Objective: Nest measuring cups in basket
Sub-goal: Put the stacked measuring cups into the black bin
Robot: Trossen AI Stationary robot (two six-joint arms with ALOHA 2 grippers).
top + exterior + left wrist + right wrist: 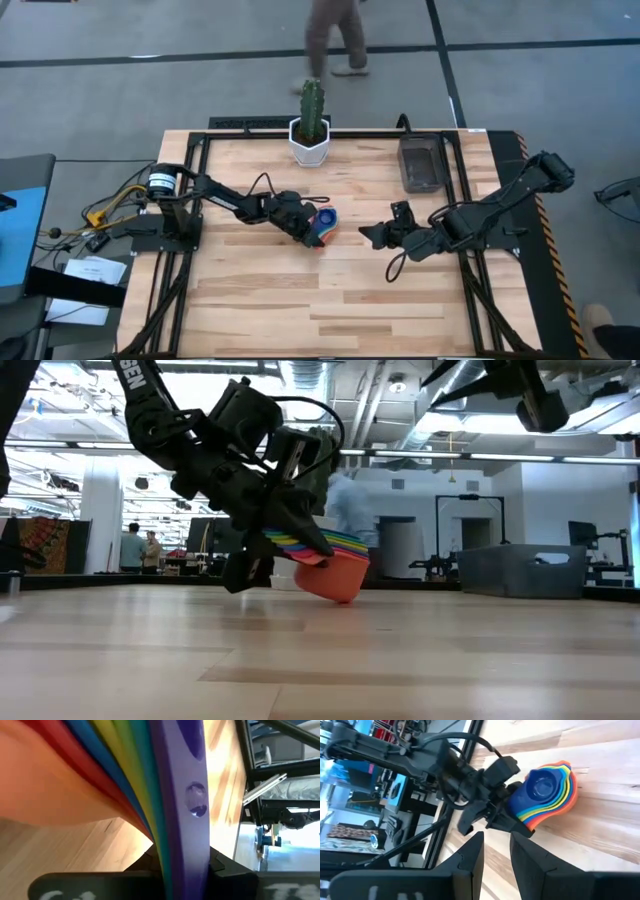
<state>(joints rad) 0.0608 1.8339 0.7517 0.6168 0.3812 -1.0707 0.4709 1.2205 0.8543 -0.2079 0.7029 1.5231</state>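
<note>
The measuring cups (325,226) are nested into one rainbow stack, dark blue innermost and orange outermost, near the table's middle. My left gripper (303,228) reaches in from the left and is shut on the stack's handles. In the low view the stack (335,565) is tipped, its orange bottom low over the wood; I cannot tell whether it touches the table. My right gripper (368,236) stands a little to the right of the cups, pointing at them, open with nothing between its fingers (470,857). The dark grey basket (422,165) stands at the far right. My left gripper pinches the stacked flat handles (180,820) between its two fingers (220,866), one on the dark blue top handle, the other on the orange side. The fingers come from the table's left, slanting down. The cups (547,790) stick out beyond the fingertips, tilted.
A white hexagonal pot with a cactus (310,143) stands at the far edge, left of the basket. Black frame rails (200,200) run along the table's sides. A person (335,40) walks beyond the far edge. Bare wood lies toward the near edge.
</note>
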